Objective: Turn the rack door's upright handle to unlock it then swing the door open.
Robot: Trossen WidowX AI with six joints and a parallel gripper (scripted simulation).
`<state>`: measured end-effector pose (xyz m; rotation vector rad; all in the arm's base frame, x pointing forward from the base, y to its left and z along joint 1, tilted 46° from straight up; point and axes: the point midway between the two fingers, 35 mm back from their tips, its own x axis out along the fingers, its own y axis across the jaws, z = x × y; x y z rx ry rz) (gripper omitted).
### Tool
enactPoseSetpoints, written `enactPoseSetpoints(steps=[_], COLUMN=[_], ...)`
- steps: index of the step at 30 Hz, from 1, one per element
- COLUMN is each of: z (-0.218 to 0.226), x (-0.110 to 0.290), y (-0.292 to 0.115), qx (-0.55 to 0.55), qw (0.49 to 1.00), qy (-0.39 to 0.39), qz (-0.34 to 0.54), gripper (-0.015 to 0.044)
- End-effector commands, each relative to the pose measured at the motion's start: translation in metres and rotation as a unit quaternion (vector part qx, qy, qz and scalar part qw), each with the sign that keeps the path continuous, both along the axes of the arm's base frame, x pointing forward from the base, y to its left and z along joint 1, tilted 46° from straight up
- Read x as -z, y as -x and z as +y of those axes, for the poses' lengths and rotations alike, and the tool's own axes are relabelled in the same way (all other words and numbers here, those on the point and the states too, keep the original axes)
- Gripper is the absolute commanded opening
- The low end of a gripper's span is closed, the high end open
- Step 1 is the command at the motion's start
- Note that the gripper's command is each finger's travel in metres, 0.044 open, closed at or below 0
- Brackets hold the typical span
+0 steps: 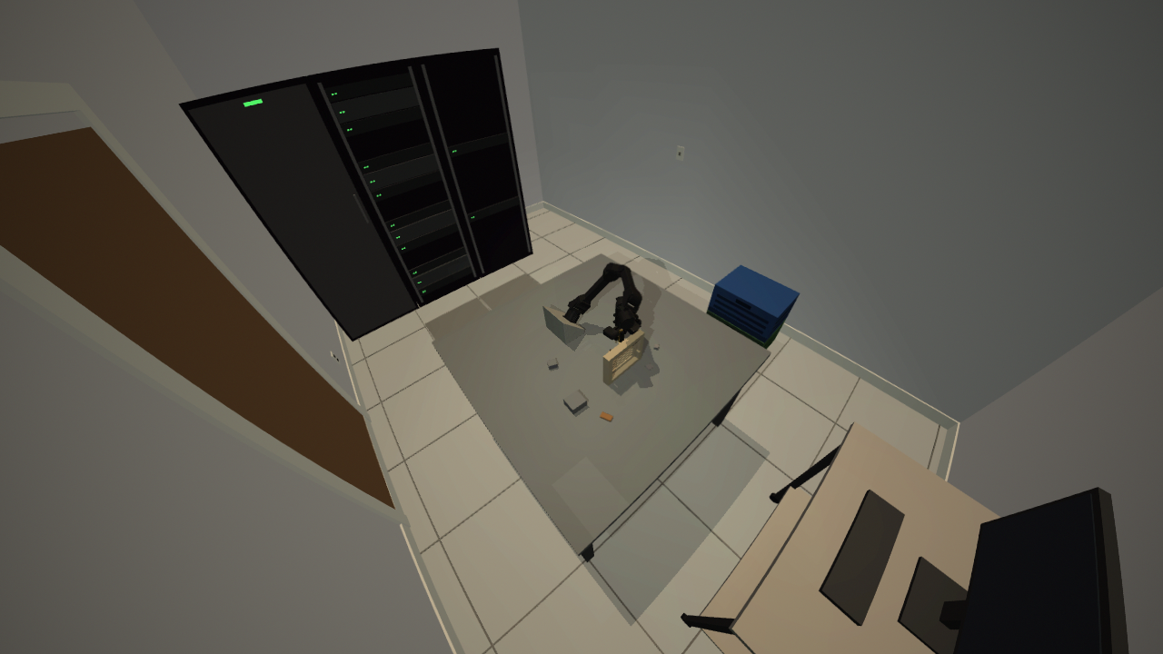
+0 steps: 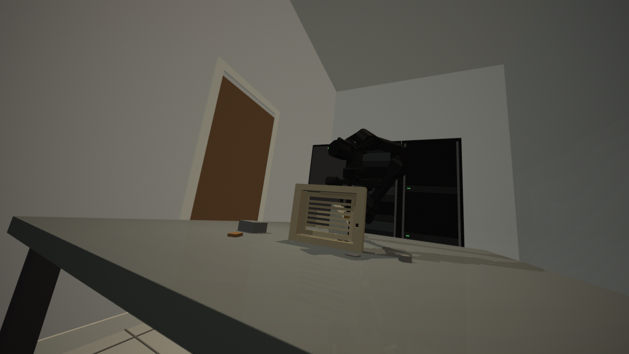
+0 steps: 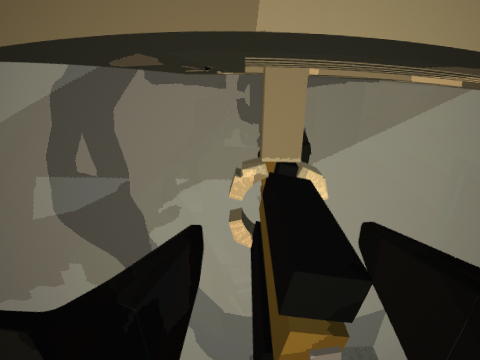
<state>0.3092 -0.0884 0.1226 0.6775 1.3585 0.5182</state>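
My pincer (image 1: pixel 622 333) (image 2: pixel 352 182) (image 3: pixel 282 235) is apart, its two fingers spread on either side of the dark handle (image 3: pixel 320 240), with nothing clamped. In the wrist view the handle has a yellow-orange strip along it (a cheerful stripe against all my black). Whether either finger grazes it, I cannot tell.

A cream block (image 3: pixel 283 115) reaches from the slatted door toward the handle, and curved cream pieces (image 3: pixel 240 232) lie around the handle's far end. The door's slats show inside the upright cream frame (image 1: pixel 610 371) (image 2: pixel 327 188) on the table (image 1: pixel 528 431) (image 2: pixel 219 273); I cannot tell its exact angle. My arm (image 1: pixel 613 272) (image 2: pixel 362 138) arches down to the side of the frame away from the exterior camera.

A grey box (image 1: pixel 575 401) (image 2: pixel 251 226) sits near an orange block (image 1: pixel 605 416) (image 2: pixel 234 234), both apart from the frame. A small grey block (image 1: pixel 552 363) lies beyond them.
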Motion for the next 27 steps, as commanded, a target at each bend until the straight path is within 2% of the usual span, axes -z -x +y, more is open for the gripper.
enactPoseSetpoints(steps=[1, 7, 14, 20, 27], z=[-0.0001, -0.0001, -0.0001, -0.0002, -0.0002], x=[0.0004, 0.0004, 0.0004, 0.0004, 0.0004], y=[-0.0001, -0.0001, -0.0001, -0.0001, 0.0000], qx=[0.078, 0.181, 0.296, 0.387, 0.483], qw=[0.994, 0.967, 0.908, 0.836, 0.729], qy=[-0.016, -0.038, -0.063, -0.082, -0.103], qz=[0.077, 0.178, 0.290, 0.380, 0.474], gripper=[0.0294, 0.0294, 0.0294, 0.0294, 0.0294])
